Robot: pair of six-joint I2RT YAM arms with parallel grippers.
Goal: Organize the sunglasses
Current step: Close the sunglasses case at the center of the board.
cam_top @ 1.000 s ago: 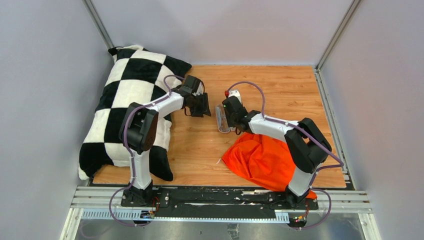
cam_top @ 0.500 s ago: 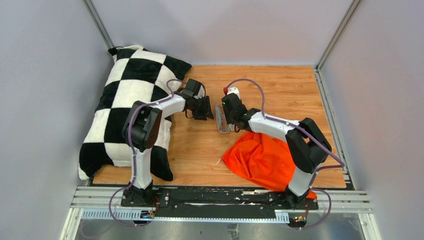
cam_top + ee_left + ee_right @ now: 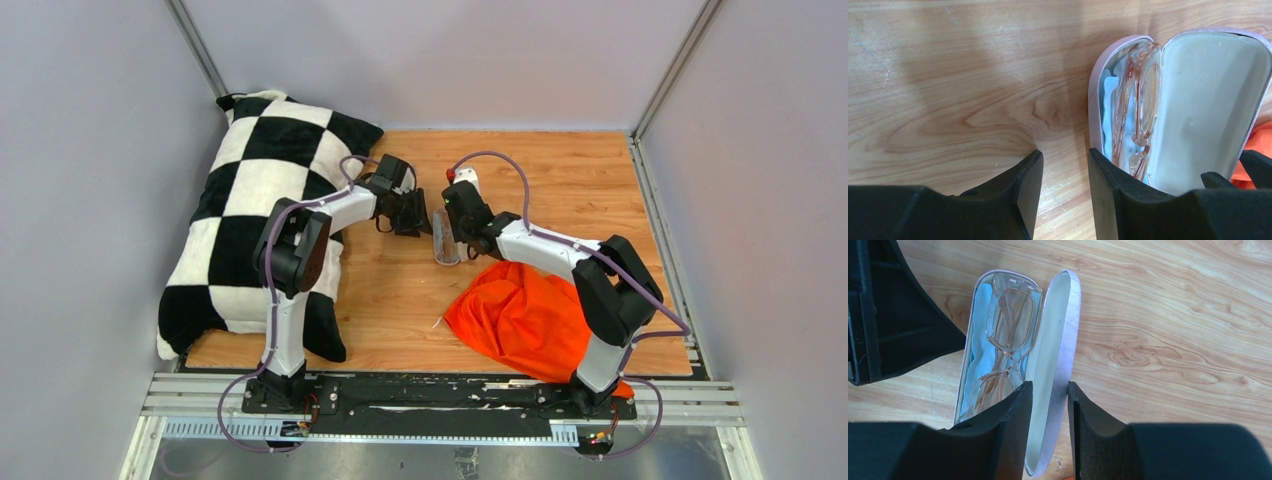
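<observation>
The pale pink case [image 3: 443, 243] lies open on the wooden table. The amber translucent sunglasses [image 3: 1010, 335] lie folded in its base on the light blue cloth [image 3: 979, 315]; they also show in the left wrist view [image 3: 1135, 100]. My right gripper [image 3: 1048, 385] straddles the raised lid [image 3: 1055, 340], one finger inside it and one outside, closing on it. It is at the case's right side in the top view [image 3: 456, 217]. My left gripper [image 3: 1064, 155] is open by a narrow gap and empty, just left of the case base [image 3: 1094, 100]. In the top view it sits beside the case [image 3: 418, 217].
A black-and-white checkered pillow [image 3: 250, 200] lies along the table's left side. A crumpled orange cloth [image 3: 520, 315] lies at the front right, just behind the case from the left wrist view [image 3: 1253, 140]. Grey walls enclose the table.
My left gripper has moved right, closing in on the case. My right gripper has shifted slightly back.
</observation>
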